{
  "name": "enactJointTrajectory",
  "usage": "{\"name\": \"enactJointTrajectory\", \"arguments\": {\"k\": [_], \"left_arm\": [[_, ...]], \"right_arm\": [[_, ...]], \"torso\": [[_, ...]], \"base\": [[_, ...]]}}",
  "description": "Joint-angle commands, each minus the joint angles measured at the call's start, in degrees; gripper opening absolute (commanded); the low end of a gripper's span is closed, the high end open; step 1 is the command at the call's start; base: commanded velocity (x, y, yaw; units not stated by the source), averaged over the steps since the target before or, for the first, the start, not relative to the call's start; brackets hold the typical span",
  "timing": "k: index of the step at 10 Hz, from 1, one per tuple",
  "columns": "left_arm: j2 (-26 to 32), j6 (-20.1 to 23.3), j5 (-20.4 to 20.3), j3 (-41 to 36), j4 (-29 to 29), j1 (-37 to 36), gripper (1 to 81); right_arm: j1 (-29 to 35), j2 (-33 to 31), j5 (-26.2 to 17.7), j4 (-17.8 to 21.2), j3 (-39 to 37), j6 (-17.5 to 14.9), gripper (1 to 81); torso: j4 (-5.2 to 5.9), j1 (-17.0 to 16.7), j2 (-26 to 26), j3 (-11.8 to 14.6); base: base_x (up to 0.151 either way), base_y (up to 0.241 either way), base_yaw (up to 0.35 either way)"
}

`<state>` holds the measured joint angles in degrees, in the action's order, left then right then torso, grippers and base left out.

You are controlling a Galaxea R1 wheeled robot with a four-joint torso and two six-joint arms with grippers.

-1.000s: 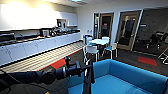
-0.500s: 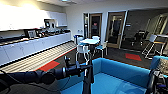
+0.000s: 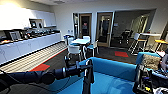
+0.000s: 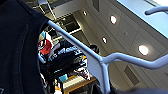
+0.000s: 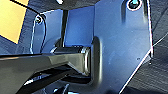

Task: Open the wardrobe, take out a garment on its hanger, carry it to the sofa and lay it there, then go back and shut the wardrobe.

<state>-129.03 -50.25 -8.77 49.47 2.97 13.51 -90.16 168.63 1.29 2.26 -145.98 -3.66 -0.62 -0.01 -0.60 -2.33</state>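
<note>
In the head view my left arm reaches in over the bright blue sofa (image 3: pixel 112 70). My left gripper (image 3: pixel 86 67) is shut on the hanger, and the black garment (image 3: pixel 89 78) hangs straight down from it above the sofa's seat. The left wrist view shows the white hanger (image 4: pixel 100 62) close up against the ceiling, with the garment's dark fabric (image 4: pixel 20 50) draped over one shoulder of it. My right arm (image 3: pixel 140 80) is low over my own base, out of the head view. The right wrist view gives the robot's own dark plate and bar.
A white table with white-and-teal chairs (image 3: pixel 80 41) stands beyond the sofa. A long white kitchen counter (image 3: pixel 30 46) runs along the left wall. A high table with stools (image 3: pixel 147 36) is at the back right, and doors (image 3: pixel 105 27) are in the far wall.
The whole head picture has slid to the left, so the camera has turned right. The garment still hangs from my left gripper over the sofa.
</note>
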Motion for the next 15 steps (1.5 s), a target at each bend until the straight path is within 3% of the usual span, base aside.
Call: {"name": "enactJointTrajectory", "arguments": {"k": [1,8,15], "left_arm": [[0.34,0.15,-1.87,-1.48,-1.48,-8.63,1.0],[0.25,-0.20,-0.55,-1.30,-1.30,-8.63,1.0],[0.96,-0.02,-0.46,-1.83,-1.48,-8.63,1.0]], "right_arm": [[2.39,-0.20,-3.49,-0.67,0.27,-0.12,81.1],[2.39,-0.11,-3.49,-0.76,0.27,-0.21,81.1],[2.22,-0.03,-3.49,-0.76,0.18,-0.12,81.1]], "torso": [[0.00,0.01,0.00,0.00],[0.00,0.01,0.00,0.00],[0.00,0.01,0.00,0.00]], "base": [[0.000,0.000,-0.258],[0.000,0.000,-0.187],[0.000,0.000,0.000]]}}
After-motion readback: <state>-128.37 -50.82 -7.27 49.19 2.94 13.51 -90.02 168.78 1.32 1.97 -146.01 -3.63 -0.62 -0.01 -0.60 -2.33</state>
